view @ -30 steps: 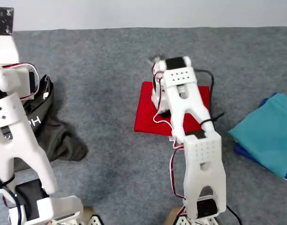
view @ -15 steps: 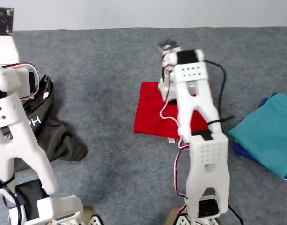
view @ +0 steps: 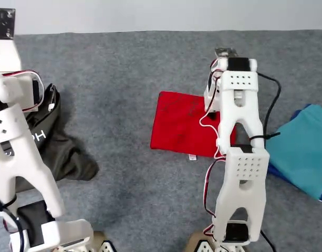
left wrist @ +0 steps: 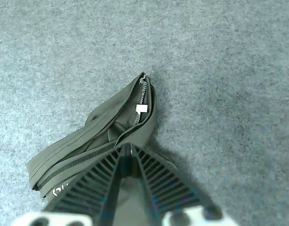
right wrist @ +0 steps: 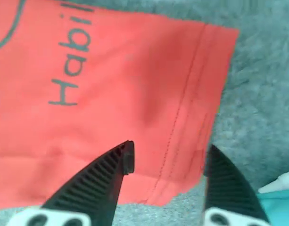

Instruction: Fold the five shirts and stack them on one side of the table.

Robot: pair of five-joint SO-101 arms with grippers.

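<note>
A folded red shirt [view: 182, 123] with dark lettering lies flat mid-table. My right arm [view: 237, 100] stands over its right edge. In the right wrist view my right gripper [right wrist: 170, 157] is open just above the red shirt [right wrist: 111, 80], near its stitched hem and corner, with nothing between the fingers. A crumpled dark olive shirt [view: 58, 144] lies at the left under my left arm [view: 16, 136]. My left gripper [left wrist: 128, 151] is shut, its tips well above the bunched dark shirt [left wrist: 118, 127].
A teal shirt [view: 302, 147] lies on a blue one [view: 273, 169] at the right edge, close to the right arm. Bare grey carpet [view: 113, 63] stretches between the red and dark shirts and along the far side.
My right arm has swung rightward and farther back, from over the red shirt's middle to its right edge, uncovering most of it. The left arm and dark shirt have stayed put.
</note>
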